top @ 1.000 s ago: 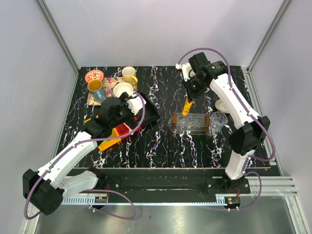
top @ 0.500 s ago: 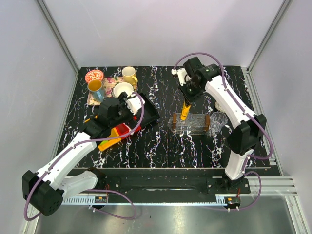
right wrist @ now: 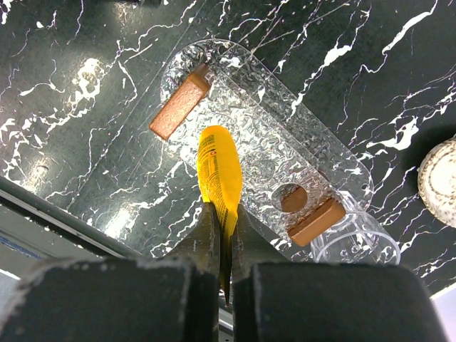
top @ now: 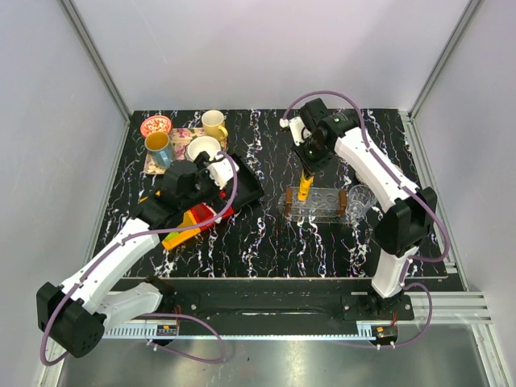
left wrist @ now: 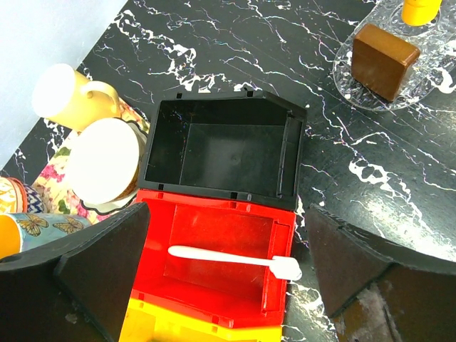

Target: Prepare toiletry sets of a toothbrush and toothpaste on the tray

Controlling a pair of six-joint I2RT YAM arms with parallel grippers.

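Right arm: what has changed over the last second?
The right gripper, shut on the orange-yellow toothpaste tube, shifted left and toward the arm bases, bringing the tube over the left end of the clear rack. Nothing was grasped or released. The left gripper stayed open above the toothbrush in the red bin.

White toothbrush (left wrist: 235,258) in bin (left wrist: 206,226); toothpaste (right wrist: 219,174) vertical

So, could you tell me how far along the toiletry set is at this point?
Done: no toothbrush or toothpaste lies on the tray yet. In hand: the right hand is shut on the orange-yellow toothpaste tube, holding it over the tray. Left: the toothbrush lies in the red bin under the open left hand, and needs picking up and placing by the tube.
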